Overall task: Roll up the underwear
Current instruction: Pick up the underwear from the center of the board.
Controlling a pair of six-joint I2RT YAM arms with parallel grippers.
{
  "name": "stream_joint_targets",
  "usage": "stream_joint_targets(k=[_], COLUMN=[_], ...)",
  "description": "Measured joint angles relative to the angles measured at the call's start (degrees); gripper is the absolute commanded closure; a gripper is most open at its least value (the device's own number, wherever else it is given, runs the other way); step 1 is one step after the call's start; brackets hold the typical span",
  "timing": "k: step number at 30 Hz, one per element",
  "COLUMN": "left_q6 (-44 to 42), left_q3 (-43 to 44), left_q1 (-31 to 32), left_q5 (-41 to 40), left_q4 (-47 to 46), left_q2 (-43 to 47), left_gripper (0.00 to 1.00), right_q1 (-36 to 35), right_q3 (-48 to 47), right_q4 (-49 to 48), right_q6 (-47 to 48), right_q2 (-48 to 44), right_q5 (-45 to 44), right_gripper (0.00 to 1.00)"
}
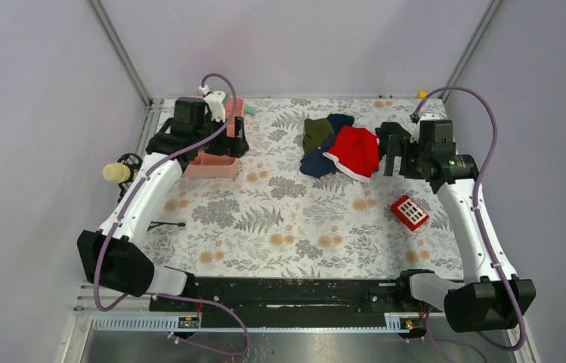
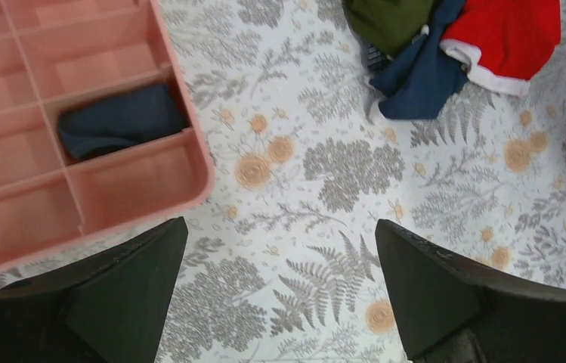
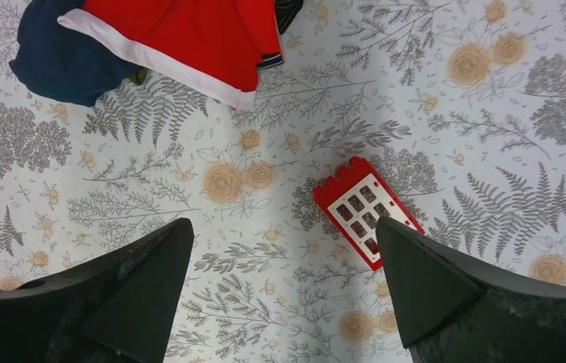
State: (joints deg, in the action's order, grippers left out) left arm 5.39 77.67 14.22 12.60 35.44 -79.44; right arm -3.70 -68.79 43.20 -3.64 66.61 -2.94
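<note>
Top view: the red briefs (image 1: 355,150) lie upper centre, unrolled, draped over a navy garment (image 1: 311,165).

Left wrist: I find the left gripper (image 2: 279,225) spread and empty, beside the pink tray (image 2: 136,181).

Right wrist: the right gripper (image 3: 283,223) is spread and empty, below the red briefs at the top left. I judge it staged for pickup.

Right gripper (image 3: 281,234) fingers were spread wide, nothing between them. Underwear (image 3: 189,34) lay at the far side, its white-trimmed edge overlapping a navy garment (image 3: 53,60) on its left. Red box (image 3: 364,212) sat apart from it, nearer and to the right, flat on the floral cloth (image 3: 113,189).
</note>
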Motion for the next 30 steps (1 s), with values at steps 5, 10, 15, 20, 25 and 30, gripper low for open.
stream_joint_targets(k=[5, 10, 15, 20, 25, 30], left_q6=[2.8, 5.2, 6.1, 5.6, 4.3, 4.1], left_q3=[-4.9, -10.0, -13.1, -14.0, -12.9, -12.3], left_q1=[1.3, 1.2, 1.2, 1.2, 1.2, 1.1], left_q5=[1.3, 3.8, 5.7, 6.3, 6.0, 5.4], left_q4=[-0.9, -1.0, -1.4, -1.8, -0.4, -0.4], left_q2=[0.8, 1.0, 3.1, 5.2, 3.7, 2.3], left_gripper=[0.10, 0.11, 0.12, 0.12, 0.14, 0.14], right_q1=[0.0, 0.0, -0.6, -3.3, -8.1, -12.4], right_q3=[1.3, -1.9, -12.3, -17.7, -25.0, -29.2], right_q4=[-0.9, -0.5, 0.6, -0.2, -2.1, -3.7], right_q6=[1.4, 8.6, 10.6, 11.7, 12.3, 13.3], right_q2=[2.3, 10.4, 23.1, 30.4, 38.0, 44.1], right_q5=[4.5, 16.0, 20.2, 17.1, 12.9, 11.0], right_gripper=[0.12, 0.26, 0.30, 0.40, 0.42, 0.44])
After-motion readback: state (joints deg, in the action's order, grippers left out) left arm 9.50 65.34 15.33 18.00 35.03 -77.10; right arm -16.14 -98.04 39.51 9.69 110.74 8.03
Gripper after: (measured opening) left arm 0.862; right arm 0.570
